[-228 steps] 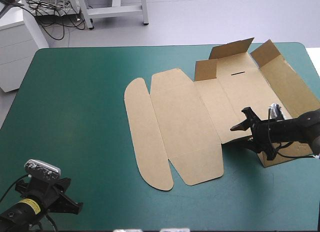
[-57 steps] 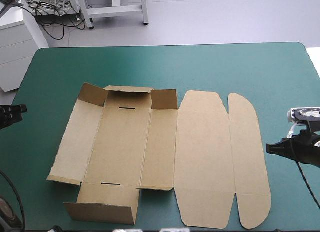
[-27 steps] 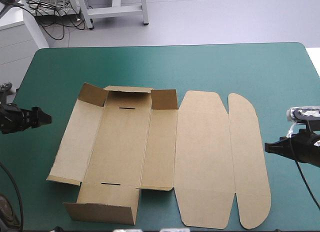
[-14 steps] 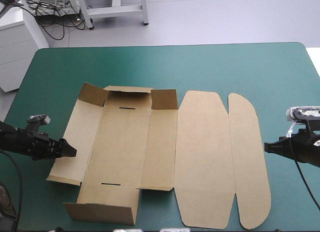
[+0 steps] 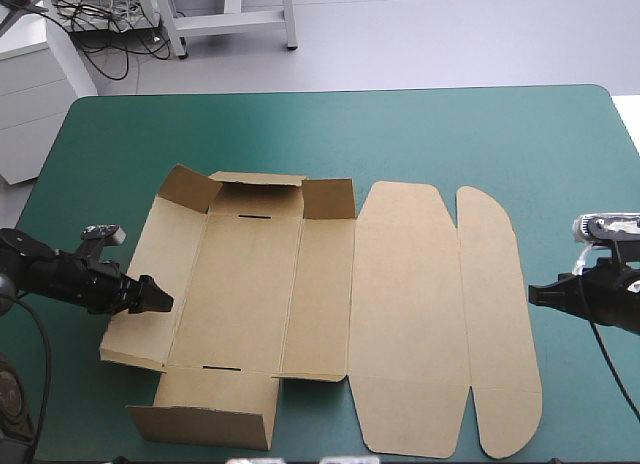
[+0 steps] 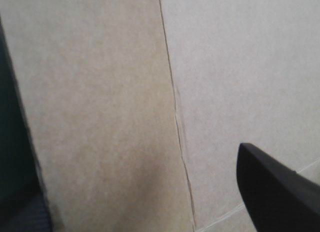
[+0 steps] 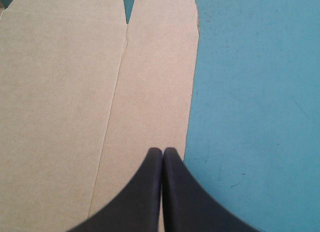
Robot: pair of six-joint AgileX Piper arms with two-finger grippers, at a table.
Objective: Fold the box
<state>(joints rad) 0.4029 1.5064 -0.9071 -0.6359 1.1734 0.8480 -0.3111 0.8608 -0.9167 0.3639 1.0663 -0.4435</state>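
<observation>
The left pincer is the one doing the work here. Its fingers stand apart. In the wrist view one black finger sits off to one side over the board, and the other is only a dark smudge at the opposite corner, so it reads as open with nothing gripped.

It's low over the left side panel of the box. The crease between that panel and the box floor is right ahead of it. Whether a finger actually touches the board, can't tell.

Best guess on why it's there: that panel lies nearly flat and needs standing up into a wall. So the pincer looks to be lining up near the panel's outer edge to get hold of it or get under it.

Past it, the end wall on the robot's side is already up, and the small flaps at the far end are raised too. The lid lies flat on the teal-green cover, on the side away from the left pincer.

The right pincer is pinched shut to a point and empty. It's parked just beside the lid's rounded outer flap, probably to be out of the way until the lid's turn comes.
</observation>
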